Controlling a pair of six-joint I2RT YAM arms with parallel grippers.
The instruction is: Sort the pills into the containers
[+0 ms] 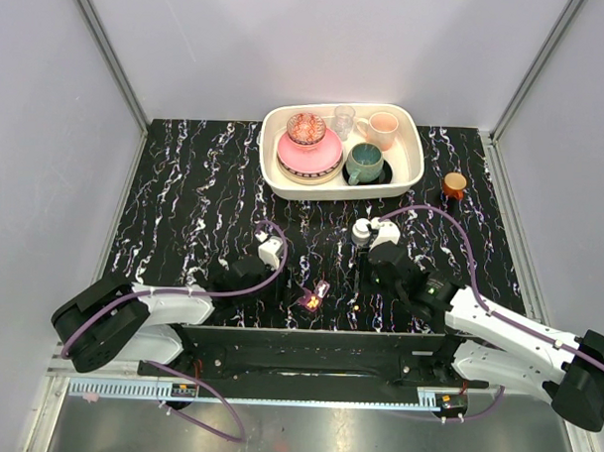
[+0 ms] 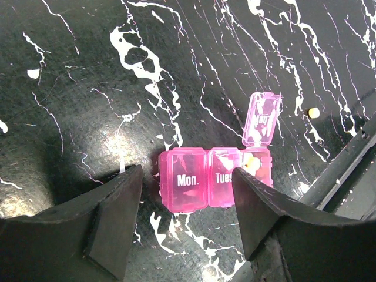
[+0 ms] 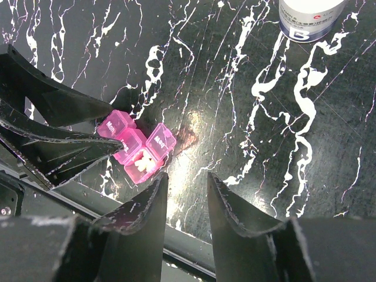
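Left gripper (image 2: 187, 173) is spread astride pill box (image 2: 194, 182), likely steadying it; right gripper (image 3: 187, 179), parted and empty, is needed for stray pill (image 2: 314, 112) near box.

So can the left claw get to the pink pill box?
Probably yes. The left claw hangs open right above the pink pill box, with the Mon. and Tues. lids showing between its fingers. Nothing lies in the way.

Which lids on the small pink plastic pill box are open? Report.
Only the end lid is open, flipped up, pale pills showing inside; Mon. and Tues lids lie shut.
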